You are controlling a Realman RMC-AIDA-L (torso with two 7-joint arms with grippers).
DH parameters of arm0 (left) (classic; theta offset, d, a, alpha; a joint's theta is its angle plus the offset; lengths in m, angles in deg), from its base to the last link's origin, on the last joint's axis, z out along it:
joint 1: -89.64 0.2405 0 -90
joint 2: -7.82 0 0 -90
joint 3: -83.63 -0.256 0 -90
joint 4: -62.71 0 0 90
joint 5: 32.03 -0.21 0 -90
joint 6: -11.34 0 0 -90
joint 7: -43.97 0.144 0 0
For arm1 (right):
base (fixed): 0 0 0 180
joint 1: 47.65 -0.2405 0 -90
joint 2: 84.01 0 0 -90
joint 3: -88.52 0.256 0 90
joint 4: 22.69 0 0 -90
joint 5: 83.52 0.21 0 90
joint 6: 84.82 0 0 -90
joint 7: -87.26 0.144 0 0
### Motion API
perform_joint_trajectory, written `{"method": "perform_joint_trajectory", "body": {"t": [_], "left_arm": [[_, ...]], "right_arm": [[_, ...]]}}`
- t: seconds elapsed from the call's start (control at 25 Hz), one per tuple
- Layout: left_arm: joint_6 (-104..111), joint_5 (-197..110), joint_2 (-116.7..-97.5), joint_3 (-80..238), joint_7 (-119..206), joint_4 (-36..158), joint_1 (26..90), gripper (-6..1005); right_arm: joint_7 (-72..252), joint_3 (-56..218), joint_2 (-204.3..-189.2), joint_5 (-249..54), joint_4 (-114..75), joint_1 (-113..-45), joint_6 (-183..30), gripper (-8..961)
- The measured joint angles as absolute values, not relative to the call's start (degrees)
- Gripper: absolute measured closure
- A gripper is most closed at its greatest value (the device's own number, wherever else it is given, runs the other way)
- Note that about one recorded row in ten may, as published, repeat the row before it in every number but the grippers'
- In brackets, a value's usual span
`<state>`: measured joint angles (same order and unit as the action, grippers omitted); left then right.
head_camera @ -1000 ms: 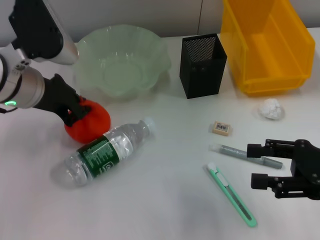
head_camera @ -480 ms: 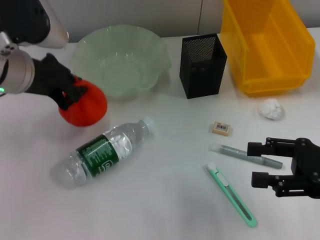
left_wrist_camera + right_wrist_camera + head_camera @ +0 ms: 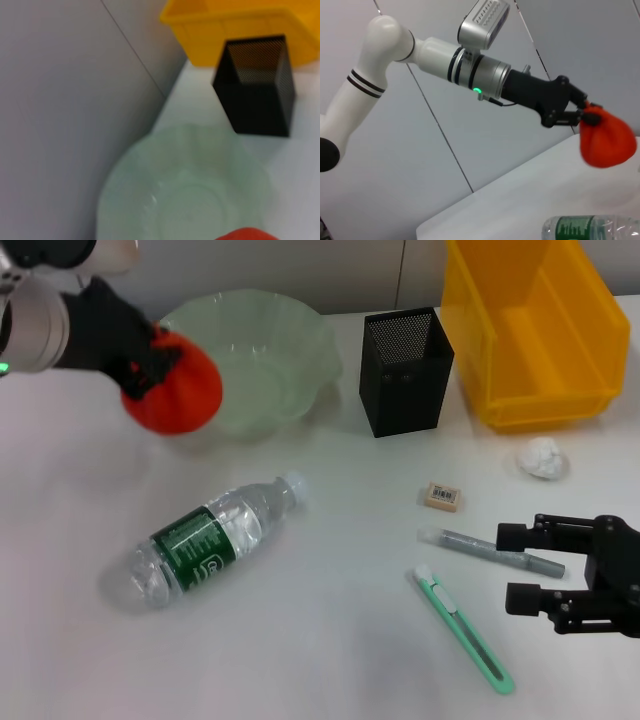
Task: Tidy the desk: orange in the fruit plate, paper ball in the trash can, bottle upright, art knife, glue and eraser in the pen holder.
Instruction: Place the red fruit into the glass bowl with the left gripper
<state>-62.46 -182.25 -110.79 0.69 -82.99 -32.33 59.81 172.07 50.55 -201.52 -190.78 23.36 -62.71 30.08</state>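
The orange [image 3: 248, 234] is cut off at the left wrist view's edge; bottle [image 3: 590, 229] likewise.

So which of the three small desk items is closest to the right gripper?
The grey glue stick: its end lies just beside the right gripper, while the eraser and green art knife lie farther away.

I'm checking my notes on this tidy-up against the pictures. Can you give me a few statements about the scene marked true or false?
1. The left tool holds the orange clear of the table. True.
2. The bottle stands upright. False: it lies on its side.
3. The paper ball is inside the yellow bin. False: it sits on the table in front of the bin.
4. The eraser lies on the table, outside the pen holder. True.
5. The right tool grips the art knife. False: it is open, beside the glue.
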Motion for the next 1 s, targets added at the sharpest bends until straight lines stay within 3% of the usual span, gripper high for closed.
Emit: {"method": "perform_joint_trajectory", "body": {"t": [0.84,1.0], "left_arm": [[-37.92,-181.12,-111.10,-5.60,-84.71,-14.44,52.86,850],[-33.88,-179.58,-111.00,-6.63,-84.16,-6.84,48.92,850]], "right_arm": [[170.58,51.83,-202.10,-190.73,23.22,-60.83,31.19,182],[170.52,51.84,-202.11,-190.73,23.17,-60.74,31.21,182]]}}
